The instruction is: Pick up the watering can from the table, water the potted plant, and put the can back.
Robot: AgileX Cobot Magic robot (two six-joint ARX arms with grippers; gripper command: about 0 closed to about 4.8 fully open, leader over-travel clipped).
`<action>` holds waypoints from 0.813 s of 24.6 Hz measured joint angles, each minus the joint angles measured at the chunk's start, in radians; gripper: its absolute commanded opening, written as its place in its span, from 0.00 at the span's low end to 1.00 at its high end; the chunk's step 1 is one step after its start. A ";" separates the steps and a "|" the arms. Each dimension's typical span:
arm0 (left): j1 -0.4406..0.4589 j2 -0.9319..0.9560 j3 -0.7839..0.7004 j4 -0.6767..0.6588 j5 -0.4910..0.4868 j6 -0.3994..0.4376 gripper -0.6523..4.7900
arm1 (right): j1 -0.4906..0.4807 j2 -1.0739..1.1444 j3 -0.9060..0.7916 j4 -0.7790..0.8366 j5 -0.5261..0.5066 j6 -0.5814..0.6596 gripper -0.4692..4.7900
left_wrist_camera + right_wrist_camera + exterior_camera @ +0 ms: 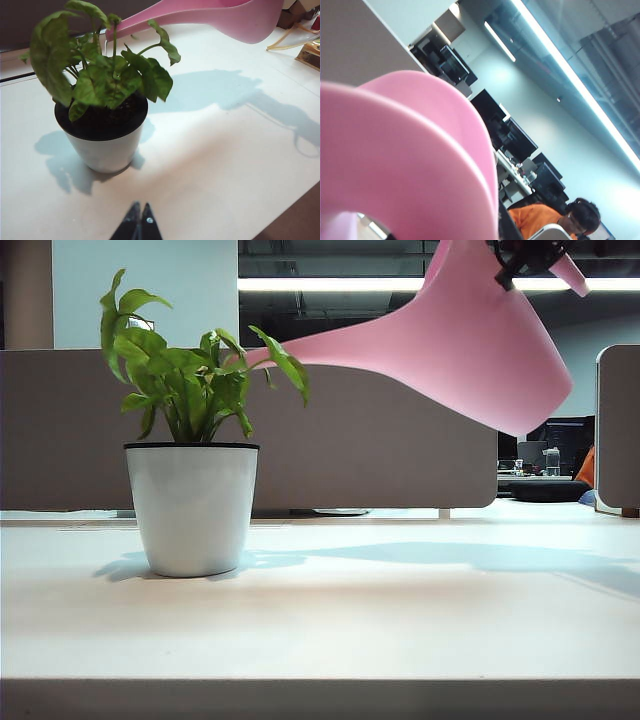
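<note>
Clamped in right gripper (pixel 527 254): tall pink plastic watering can (pixel 470 340), spout running away toward leafy white-potted plant (pixel 192 495). Left gripper (pixel 139 220) closed, idle, plant just ahead.

No legible text or labels anywhere.

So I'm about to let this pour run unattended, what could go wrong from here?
The can hangs tilted in the air, gripped by the right end effector near its top edge, so it might slip or swing. Its spout tip sits among the leaves of the plant, so it could bend them, or water could miss the pot and land on the table. The left end effector, shut, rests near the pot, clear of it.
</note>
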 measured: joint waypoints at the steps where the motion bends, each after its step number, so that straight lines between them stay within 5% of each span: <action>1: 0.000 0.000 0.000 0.000 0.000 0.000 0.11 | 0.006 -0.007 0.000 0.002 -0.002 -0.001 0.28; 12: 0.000 0.000 0.000 0.000 0.000 0.000 0.11 | 0.067 -0.011 -0.001 -0.061 0.000 -0.058 0.25; 20: 0.000 0.000 0.000 -0.009 0.000 -0.001 0.11 | 0.048 -0.011 -0.001 -0.094 0.126 0.175 0.25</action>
